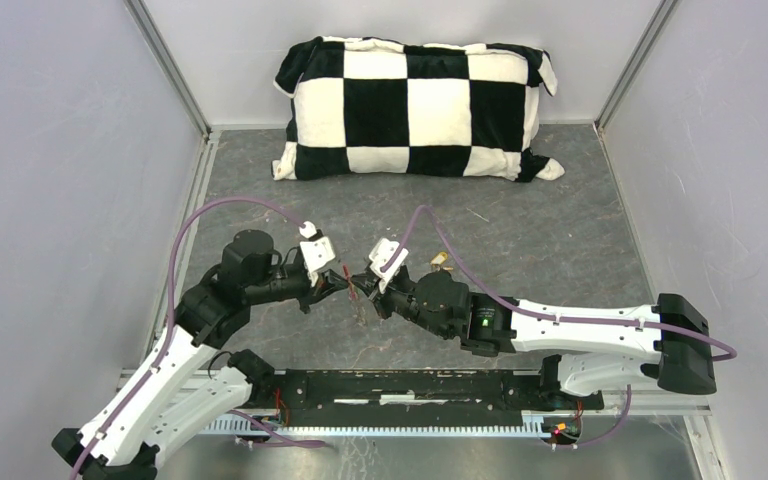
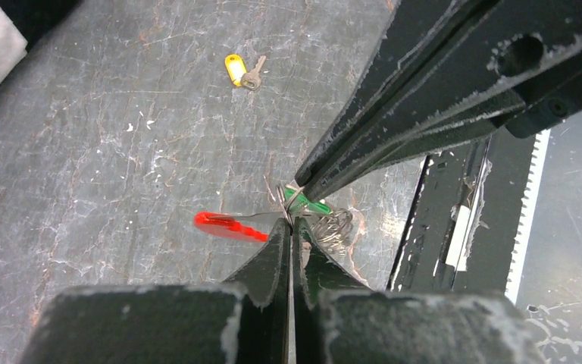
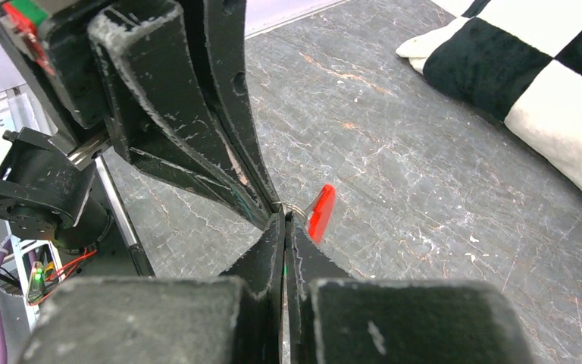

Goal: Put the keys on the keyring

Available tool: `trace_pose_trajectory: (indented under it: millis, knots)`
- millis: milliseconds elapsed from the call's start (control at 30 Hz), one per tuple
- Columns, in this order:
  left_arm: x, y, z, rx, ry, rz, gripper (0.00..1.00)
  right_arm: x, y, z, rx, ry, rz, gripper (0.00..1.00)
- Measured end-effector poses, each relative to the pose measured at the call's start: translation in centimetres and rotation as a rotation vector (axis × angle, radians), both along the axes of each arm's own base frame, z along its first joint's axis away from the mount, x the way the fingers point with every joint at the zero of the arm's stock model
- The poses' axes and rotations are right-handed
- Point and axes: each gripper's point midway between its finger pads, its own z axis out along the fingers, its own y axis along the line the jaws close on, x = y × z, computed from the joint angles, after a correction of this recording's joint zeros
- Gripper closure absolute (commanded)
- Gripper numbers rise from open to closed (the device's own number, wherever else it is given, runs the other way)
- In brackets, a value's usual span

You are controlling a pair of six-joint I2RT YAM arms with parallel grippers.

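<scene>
Both grippers meet tip to tip above the table's near middle. My left gripper (image 1: 346, 286) (image 2: 292, 224) is shut on the thin silver keyring (image 2: 286, 199), whose red tag (image 2: 229, 226) sticks out to the left and whose chain links (image 2: 335, 227) hang to the right. My right gripper (image 1: 368, 284) (image 3: 283, 218) is shut on the ring's thin wire, with the green-headed key (image 2: 312, 204) hanging below. In the right wrist view only a green sliver shows between the jaws, with the ring (image 3: 294, 210) and red tag (image 3: 320, 212) just beyond. The yellow-headed key (image 1: 441, 262) (image 2: 242, 70) lies loose on the table.
A black-and-white checkered pillow (image 1: 415, 108) (image 3: 530, 68) lies at the back of the grey table (image 1: 560, 240). Grey walls close in both sides. A black rail (image 1: 410, 390) runs along the near edge between the arm bases.
</scene>
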Motion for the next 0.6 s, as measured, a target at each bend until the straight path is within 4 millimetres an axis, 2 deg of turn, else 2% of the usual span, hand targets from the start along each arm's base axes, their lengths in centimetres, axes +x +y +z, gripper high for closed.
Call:
trace_pose_trajectory:
  millis: [600]
  knots:
    - [-1.06, 0.68, 0.08, 0.022, -0.209, -0.115, 0.98, -0.30, 0.21, 0.23, 0.037, 0.038, -0.004, 1.00]
